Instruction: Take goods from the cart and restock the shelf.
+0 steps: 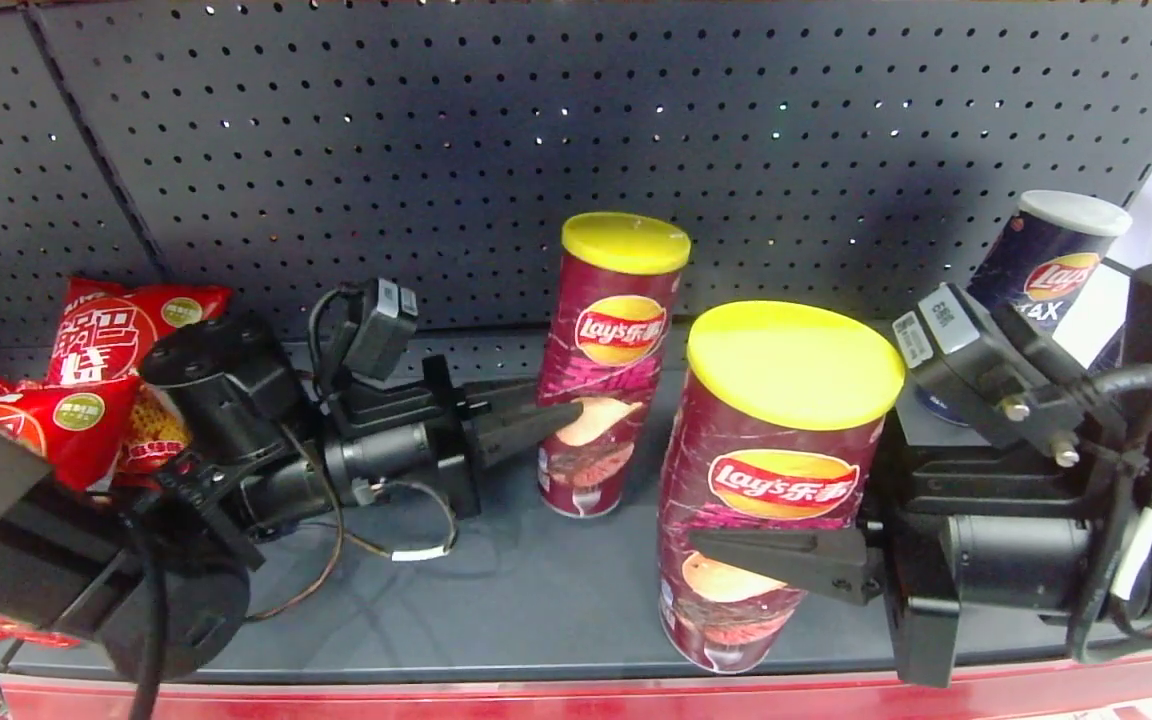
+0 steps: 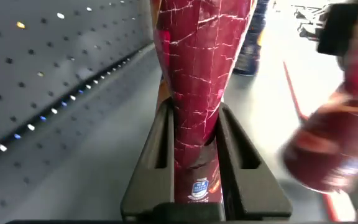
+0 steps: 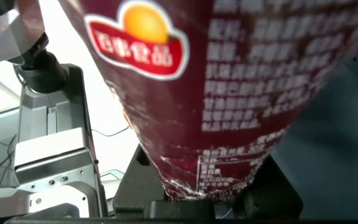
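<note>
Here, the left gripper (image 1: 581, 420) was clamped on the rear can (image 1: 616, 340), which stood toward the back of the shelf (image 1: 536, 600). The right gripper (image 1: 726, 555) was pinched on the front can (image 1: 786, 440), near the shelf's front lip. That can would best be seated flat, farther from the lip, before being released.

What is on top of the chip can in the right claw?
A yellow lid caps the can held by the right claw; the contents underneath are covered.

Logos on rear can (image 1: 614, 360) and front can (image 1: 776, 480); characters, seemingly, on red bag (image 1: 96, 340).
</note>
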Robot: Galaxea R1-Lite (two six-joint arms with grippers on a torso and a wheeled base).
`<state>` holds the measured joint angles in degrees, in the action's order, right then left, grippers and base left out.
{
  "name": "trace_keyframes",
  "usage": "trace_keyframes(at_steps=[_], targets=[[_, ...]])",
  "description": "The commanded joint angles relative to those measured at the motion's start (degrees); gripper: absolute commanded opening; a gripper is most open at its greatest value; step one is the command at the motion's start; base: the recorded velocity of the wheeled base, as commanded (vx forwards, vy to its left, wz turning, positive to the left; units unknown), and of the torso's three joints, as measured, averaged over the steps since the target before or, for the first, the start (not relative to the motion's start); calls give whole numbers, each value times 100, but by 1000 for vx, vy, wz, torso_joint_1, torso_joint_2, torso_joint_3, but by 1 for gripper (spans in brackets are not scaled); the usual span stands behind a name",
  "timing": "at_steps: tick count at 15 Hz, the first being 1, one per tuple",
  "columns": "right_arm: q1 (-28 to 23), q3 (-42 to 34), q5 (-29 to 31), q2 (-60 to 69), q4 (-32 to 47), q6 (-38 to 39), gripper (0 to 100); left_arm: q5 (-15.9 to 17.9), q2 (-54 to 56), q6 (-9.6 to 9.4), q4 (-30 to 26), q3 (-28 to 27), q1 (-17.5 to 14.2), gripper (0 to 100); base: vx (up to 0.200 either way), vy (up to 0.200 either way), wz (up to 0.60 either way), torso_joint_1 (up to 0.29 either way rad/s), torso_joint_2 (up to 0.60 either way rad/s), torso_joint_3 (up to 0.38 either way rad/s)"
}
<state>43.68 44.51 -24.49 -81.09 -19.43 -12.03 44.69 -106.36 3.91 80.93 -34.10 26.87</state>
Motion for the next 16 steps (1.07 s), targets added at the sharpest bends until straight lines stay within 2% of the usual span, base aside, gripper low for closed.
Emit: trace_keyframes(at_steps=[1,4,5,6,10,13,16], targets=[[-17,49,6,-12,1,-1,0,-39,696,-40,10,835,73,0,0,0,0,0,0,0],[-52,67,32,14,1,-1,0,-101,836,-92,28,1283,82,0,0,0,0,0,0,0],[-61,76,32,41,1,8,0,-118,836,-224,28,1353,73,0,0,0,0,0,0,0],[-88,67,41,67,1,-1,0,-118,836,-277,28,1388,82,0,0,0,0,0,0,0],[-176,23,41,181,1,-1,0,-198,810,-295,28,1608,99,0,0,0,0,0,0,0],[-176,-21,41,243,1,-1,0,-206,766,-479,19,1713,99,0,0,0,0,0,0,0],[-176,-21,41,243,1,-1,0,-206,784,-479,19,1836,82,0,0,0,0,0,0,0]])
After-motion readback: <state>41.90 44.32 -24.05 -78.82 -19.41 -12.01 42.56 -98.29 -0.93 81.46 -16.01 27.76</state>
